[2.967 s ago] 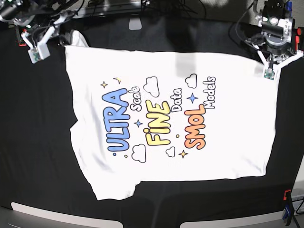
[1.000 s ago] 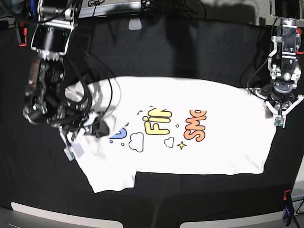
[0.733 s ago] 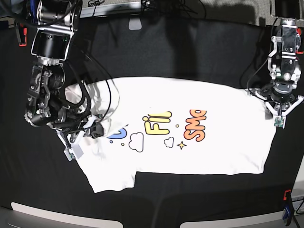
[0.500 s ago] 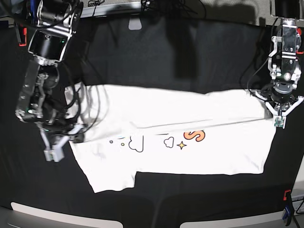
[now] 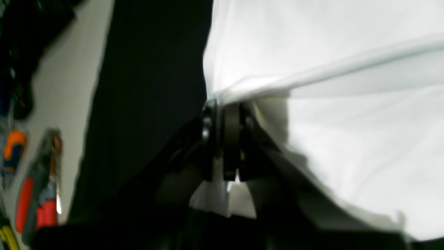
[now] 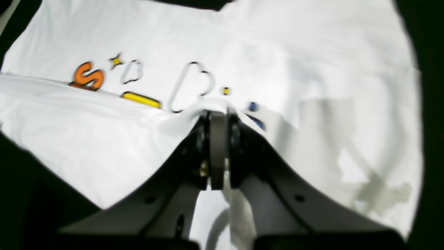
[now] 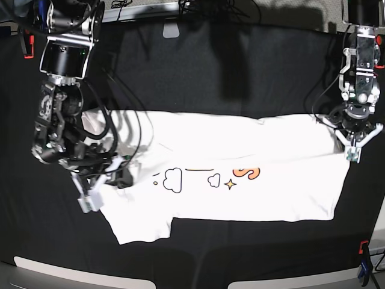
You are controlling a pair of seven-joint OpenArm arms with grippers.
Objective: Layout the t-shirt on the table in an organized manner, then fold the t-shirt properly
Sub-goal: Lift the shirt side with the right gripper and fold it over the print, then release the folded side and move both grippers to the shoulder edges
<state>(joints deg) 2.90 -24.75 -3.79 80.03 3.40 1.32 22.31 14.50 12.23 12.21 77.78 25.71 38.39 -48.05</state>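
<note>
The white t-shirt (image 7: 252, 192) lies on the black table (image 7: 210, 72), its far half doubled over toward the front. Only cloud outlines, a star and part of an orange letter show below the fold. In the base view my right gripper (image 7: 122, 176) is shut on the folded edge at the shirt's left end. The right wrist view shows that right gripper (image 6: 217, 111) pinching white t-shirt (image 6: 104, 139) cloth beside the print. My left gripper (image 7: 351, 143) is shut on the shirt's right end. The left wrist view shows the left gripper (image 5: 225, 104) clamping the t-shirt (image 5: 347, 146) hem over the table (image 5: 149, 69).
Red clamps sit at the table's far left corner (image 7: 27, 45) and near right corner (image 7: 364, 247). A pale grey object (image 7: 171, 30) lies at the back edge. Red and orange tools (image 5: 38, 194) lie on the light floor past the table edge.
Both grippers have drawn the shirt's far edge toward the front, so the fold now covers nearly all the lettering. The right arm swung out left, then came back toward the middle.
</note>
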